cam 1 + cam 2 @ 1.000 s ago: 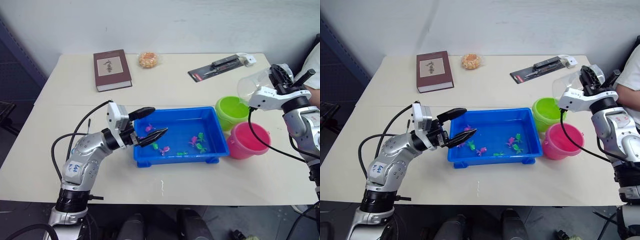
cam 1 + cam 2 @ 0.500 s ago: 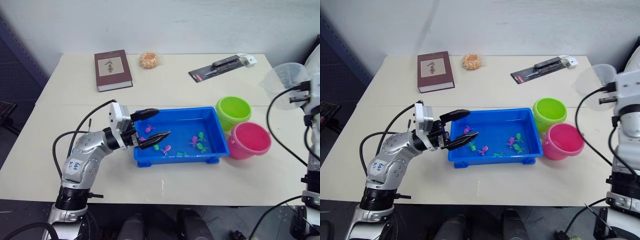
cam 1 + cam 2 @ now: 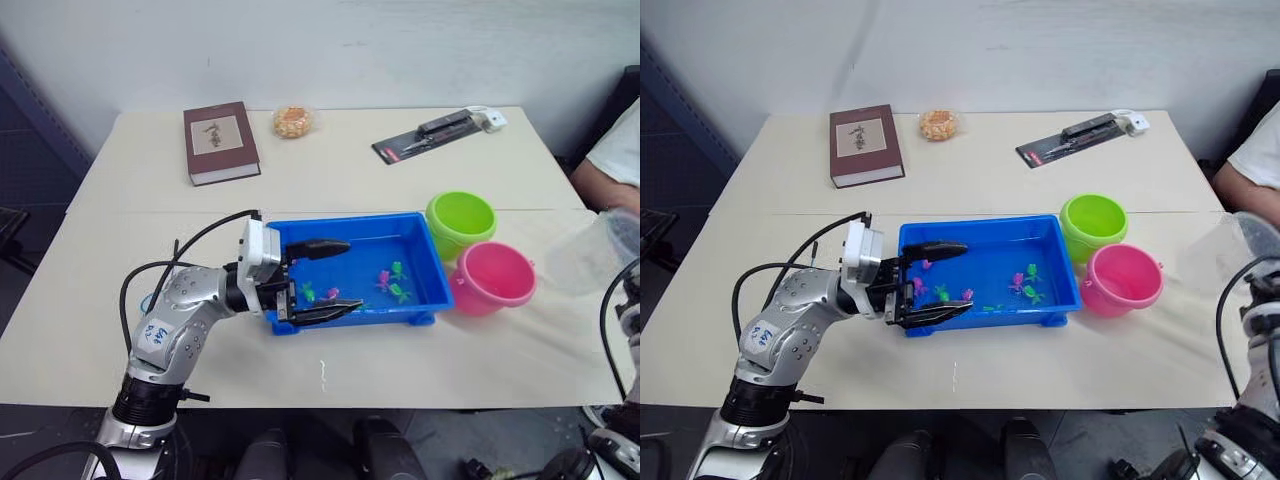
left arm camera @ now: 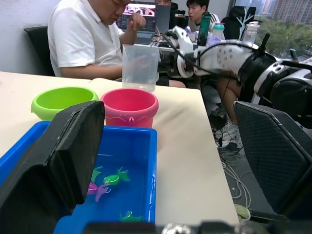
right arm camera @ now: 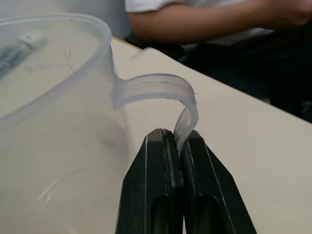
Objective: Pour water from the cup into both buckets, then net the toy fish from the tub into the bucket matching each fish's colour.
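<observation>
The blue tub (image 3: 352,222) sits mid-table holding water and several toy fish, among them a pink one (image 3: 383,277) and a green one (image 3: 403,293). My left gripper (image 3: 333,281) hangs open over the tub's left end, nothing between its fingers. The green bucket (image 3: 461,222) and the pink bucket (image 3: 493,276) stand side by side just right of the tub. The clear cup (image 3: 590,250) is upright near the table's right edge, beyond the pink bucket. My right gripper (image 5: 174,137) is shut on the cup's handle (image 5: 161,87).
A brown book (image 3: 220,141), a wrapped orange snack (image 3: 293,121) and a black carded tool (image 3: 440,130) lie along the table's far side. A seated person (image 3: 618,150) is close to the table's right end. More people sit behind (image 4: 92,34).
My right arm has carried the cup down and to the right, away from above the buckets to the table's right edge. The left gripper has shifted right, further over the tub.
</observation>
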`<state>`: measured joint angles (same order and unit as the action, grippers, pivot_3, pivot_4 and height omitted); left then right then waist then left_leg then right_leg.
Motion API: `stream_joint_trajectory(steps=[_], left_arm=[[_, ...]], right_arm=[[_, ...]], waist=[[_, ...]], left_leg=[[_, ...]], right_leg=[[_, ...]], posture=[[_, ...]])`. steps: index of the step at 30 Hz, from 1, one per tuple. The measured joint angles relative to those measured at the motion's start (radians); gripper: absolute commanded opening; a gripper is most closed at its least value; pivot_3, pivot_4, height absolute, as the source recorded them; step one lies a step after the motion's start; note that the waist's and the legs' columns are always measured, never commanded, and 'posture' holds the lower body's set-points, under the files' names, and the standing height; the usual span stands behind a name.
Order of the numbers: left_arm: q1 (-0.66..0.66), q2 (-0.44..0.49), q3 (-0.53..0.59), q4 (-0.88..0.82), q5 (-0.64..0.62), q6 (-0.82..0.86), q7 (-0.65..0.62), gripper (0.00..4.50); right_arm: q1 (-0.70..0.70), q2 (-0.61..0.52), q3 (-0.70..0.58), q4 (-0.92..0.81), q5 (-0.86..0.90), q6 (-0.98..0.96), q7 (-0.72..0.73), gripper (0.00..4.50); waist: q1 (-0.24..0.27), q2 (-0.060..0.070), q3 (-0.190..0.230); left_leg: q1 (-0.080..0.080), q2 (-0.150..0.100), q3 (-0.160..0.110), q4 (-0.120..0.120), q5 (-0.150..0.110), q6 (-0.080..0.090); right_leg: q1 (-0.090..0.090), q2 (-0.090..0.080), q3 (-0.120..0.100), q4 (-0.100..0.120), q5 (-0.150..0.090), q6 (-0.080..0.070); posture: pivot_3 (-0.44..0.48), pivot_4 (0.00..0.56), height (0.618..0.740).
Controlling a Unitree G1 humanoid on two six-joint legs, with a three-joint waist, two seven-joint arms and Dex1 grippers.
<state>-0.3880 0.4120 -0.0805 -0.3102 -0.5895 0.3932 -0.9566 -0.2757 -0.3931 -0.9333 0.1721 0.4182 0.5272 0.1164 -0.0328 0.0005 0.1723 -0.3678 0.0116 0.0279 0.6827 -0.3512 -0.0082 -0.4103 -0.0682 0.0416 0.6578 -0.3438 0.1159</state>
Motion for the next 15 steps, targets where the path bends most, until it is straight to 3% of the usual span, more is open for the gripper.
stream_joint_trajectory(steps=[6,9,15], left_arm=[[0.0,0.001,0.0,-0.029,0.0,0.027,0.028,4.5],[0.0,0.006,0.0,-0.04,0.0,0.038,0.03,4.5],[0.003,0.042,0.006,-0.043,-0.003,0.052,0.025,4.5]], right_arm=[[0.012,0.039,0.042,0.086,0.006,-0.139,-0.012,0.04],[0.027,0.037,0.067,0.107,0.006,-0.188,-0.007,1.12],[0.132,0.037,0.102,0.039,0.034,-0.161,0.001,4.15]], waist=[[-0.001,0.001,0.0],[-0.001,0.001,0.0],[0.003,0.001,0.0]], left_leg=[[0.002,0.001,0.003,0.0,0.0,0.0],[0.002,0.001,0.004,0.0,0.0,0.0],[0.002,0.001,0.005,0.0,0.0,0.001]], right_leg=[[0.0,0.005,0.013,0.0,0.001,0.002],[0.0,0.005,0.014,0.0,0.001,0.002],[-0.001,0.005,0.015,0.0,0.001,0.003]], posture=[[0.0,0.15,0.738],[0.0,0.15,0.738],[0.0,0.15,0.738]])
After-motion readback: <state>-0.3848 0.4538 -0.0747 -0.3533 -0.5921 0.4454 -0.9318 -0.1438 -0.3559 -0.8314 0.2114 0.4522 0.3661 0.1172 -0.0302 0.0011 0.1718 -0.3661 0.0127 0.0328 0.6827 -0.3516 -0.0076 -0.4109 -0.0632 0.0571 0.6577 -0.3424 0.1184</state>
